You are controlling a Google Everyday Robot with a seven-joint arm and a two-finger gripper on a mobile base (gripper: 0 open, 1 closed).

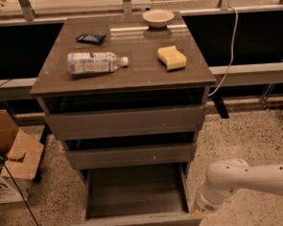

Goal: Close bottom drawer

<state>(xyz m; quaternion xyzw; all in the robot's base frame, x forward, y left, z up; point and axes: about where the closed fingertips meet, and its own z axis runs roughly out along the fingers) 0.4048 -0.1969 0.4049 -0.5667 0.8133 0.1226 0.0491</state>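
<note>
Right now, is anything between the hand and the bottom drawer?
Nothing. In the camera view the hand sits low at the right front corner of the open bottom drawer, with no object showing between them. Whether they touch is unclear.

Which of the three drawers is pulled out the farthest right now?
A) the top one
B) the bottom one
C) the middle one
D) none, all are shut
B: the bottom drawer is out far enough to show its floor, while the middle drawer and the top drawer are barely out. The gripper is low at the bottom drawer's front right corner.
</note>
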